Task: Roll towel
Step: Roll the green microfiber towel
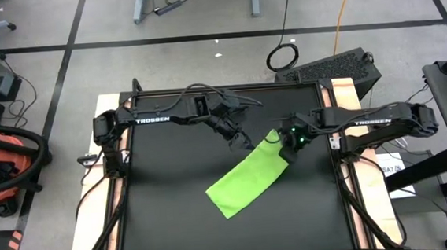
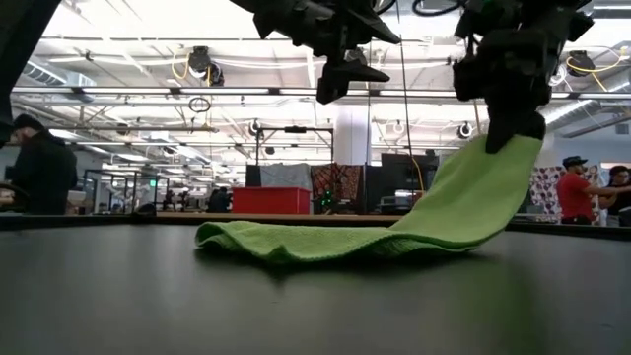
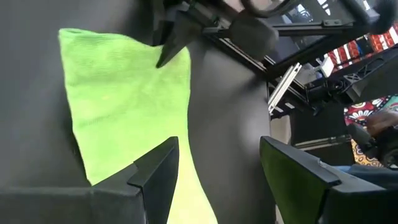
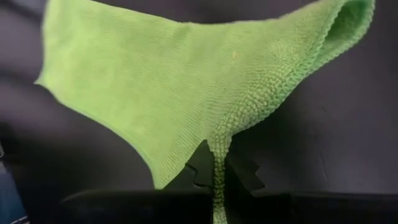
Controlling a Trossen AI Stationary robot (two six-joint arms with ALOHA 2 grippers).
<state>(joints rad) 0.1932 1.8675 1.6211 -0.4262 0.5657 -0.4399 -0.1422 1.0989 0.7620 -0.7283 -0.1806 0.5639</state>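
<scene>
From above, the towel [image 1: 246,183] lies slantwise mid-desk [image 1: 176,231], my right pincer [image 1: 286,147] clenched on its far corner. Down low, that end hangs lifted, soft and floppy. Left pincer [image 3: 217,177] hovers released; I'd grab an edge.

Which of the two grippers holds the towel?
The right gripper: its jaws pinch the towel's lifted end. The left gripper hangs open, empty.
</scene>
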